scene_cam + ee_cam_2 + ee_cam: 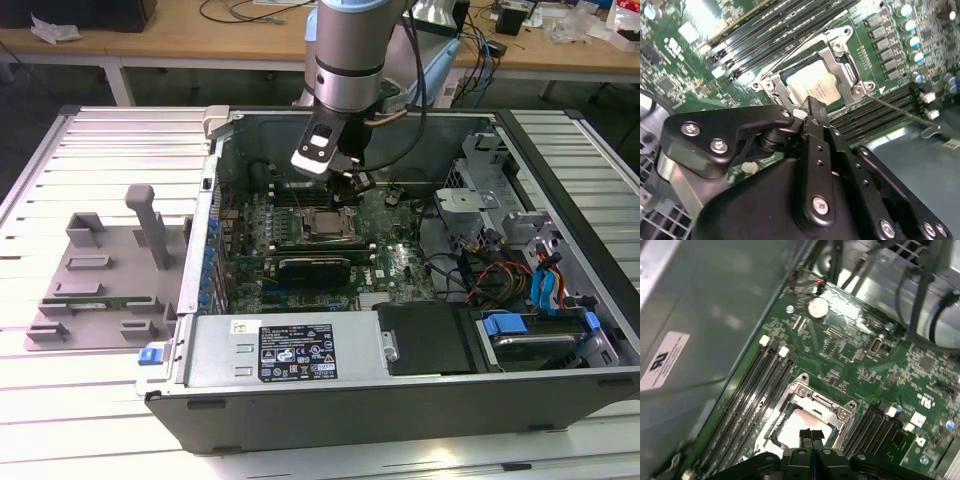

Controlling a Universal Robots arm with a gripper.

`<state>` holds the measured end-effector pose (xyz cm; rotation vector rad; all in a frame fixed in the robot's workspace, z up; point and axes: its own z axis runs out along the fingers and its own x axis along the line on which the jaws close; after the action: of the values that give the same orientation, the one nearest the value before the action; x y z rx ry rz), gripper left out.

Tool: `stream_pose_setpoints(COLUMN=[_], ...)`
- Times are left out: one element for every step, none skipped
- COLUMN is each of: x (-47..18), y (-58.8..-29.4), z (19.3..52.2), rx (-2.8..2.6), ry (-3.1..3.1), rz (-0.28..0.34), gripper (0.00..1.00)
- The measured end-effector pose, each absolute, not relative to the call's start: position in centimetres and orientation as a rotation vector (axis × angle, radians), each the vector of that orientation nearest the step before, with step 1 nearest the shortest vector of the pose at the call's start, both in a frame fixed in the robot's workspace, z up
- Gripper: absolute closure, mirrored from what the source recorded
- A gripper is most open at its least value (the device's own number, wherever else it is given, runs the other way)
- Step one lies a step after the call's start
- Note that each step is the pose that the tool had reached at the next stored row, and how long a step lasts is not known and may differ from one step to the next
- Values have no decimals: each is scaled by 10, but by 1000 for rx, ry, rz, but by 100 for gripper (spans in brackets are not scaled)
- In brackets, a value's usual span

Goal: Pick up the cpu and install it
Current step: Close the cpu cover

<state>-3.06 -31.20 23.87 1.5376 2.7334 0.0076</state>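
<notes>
The slatted table carries an open computer case lying on its side. My arm comes down into it from above. On the exterior view's left of the case, a grey fixture rests on the table, well apart from where I work.

The green motherboard covers the case floor, and in both wrist views it spreads beneath me. Long black memory slots run along both sides of the socket.

The socket sits near the middle of the board. Both wrist views show its metal frame ringing a square opening. A thin lever stands out from one corner of the frame, across the neighbouring slots.

The cpu lies flat inside that socket, its pale metal top facing up, with the frame around it on all sides.

My gripper hangs over the socket. In the first wrist view its fingertips are pressed together with only a seam between them, clenched on nothing, and they overlap the cpu's near edge. The second wrist view shows the gripper tip just beside the cpu. I cannot tell whether it touches the plate.

A round coin battery sits on the board, well apart from the socket.
</notes>
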Motion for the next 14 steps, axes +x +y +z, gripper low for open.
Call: stream_pose_setpoints(x=[-31, -31, -31, -31, -31, -31, -31, -31, -31, -31, -31, -31, -31, -31], y=[-312, -312, -312, -312, -312, -312, -312, -312, -312, -312, -312, -312, -312, -312], z=[239, 239, 239, 239, 239, 239, 239, 239, 239, 239, 239, 239, 239, 239], rx=[1515, 1488, 1437, 1371, 1293, 1230, 1191, 1165, 1112, 1083, 1043, 986, 914, 889], ry=[2746, 2761, 2788, 2821, 2858, 2886, 2902, 2913, 2933, 2944, 2959, 2978, 3001, 3009], rz=[8, 8, 8, 8, 8, 8, 8, 9, 9, 9, 9, 9, 9, 9], gripper=[89, 89, 89, 89, 89, 89, 89, 89, 89, 89, 89, 89, 89, 89])
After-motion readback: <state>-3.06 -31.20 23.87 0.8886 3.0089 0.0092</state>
